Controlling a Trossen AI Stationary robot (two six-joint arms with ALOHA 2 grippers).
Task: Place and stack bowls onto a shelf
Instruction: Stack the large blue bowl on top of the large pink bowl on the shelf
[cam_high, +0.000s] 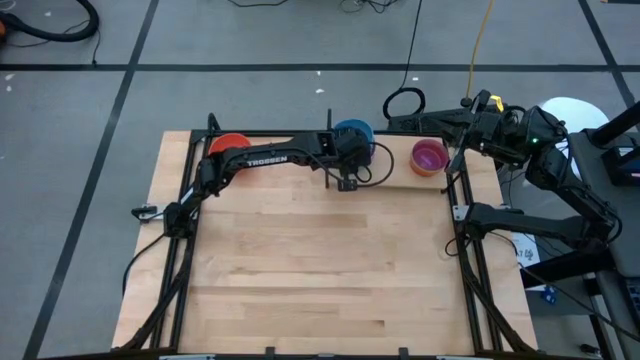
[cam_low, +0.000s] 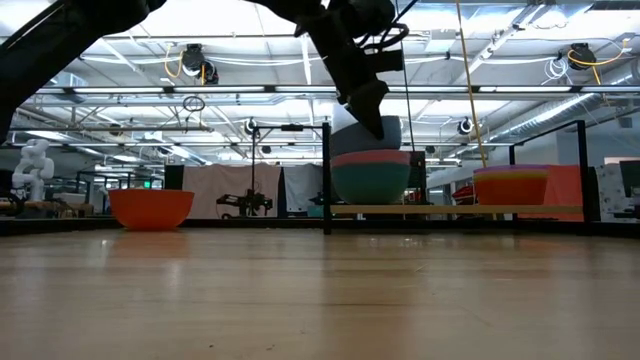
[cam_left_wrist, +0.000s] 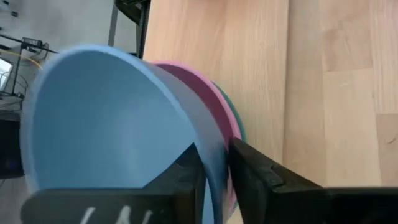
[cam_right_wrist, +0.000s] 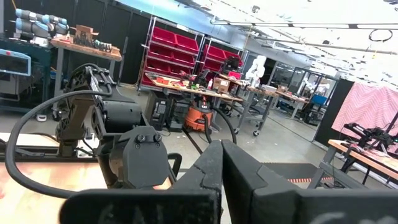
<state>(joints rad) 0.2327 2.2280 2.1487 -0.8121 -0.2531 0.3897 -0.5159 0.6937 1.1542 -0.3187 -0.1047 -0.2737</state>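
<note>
My left gripper (cam_low: 372, 112) reaches to the table's far edge and is shut on the large blue bowl (cam_high: 352, 132). That bowl (cam_low: 366, 136) tilts in a pink bowl (cam_low: 372, 157), which is nested in a teal one (cam_low: 370, 182) on the shelf (cam_low: 455, 209), next to its black post (cam_low: 326, 170). A stack of small bowls (cam_low: 511, 185), purple on top, stands farther right on the shelf. A red-orange bowl (cam_low: 150, 208) rests on the table at the far left. My right gripper (cam_right_wrist: 221, 163) is shut and waits off the table's far right corner (cam_high: 470, 128). My left gripper holds the blue bowl by its rim (cam_left_wrist: 210, 163), one finger (cam_left_wrist: 186, 171) inside the bowl and the other (cam_left_wrist: 252, 171) outside against the wall. It comes slanting down from above. The bowl is tilted, with its lower part in the pink bowl (cam_left_wrist: 208, 93).
Black frame rails (cam_high: 190, 215) run along the table's left and right sides. The wide light-wood tabletop (cam_high: 320, 270) lies bare toward the near edge. Cables (cam_high: 405, 100) lie on the floor beyond the far edge.
</note>
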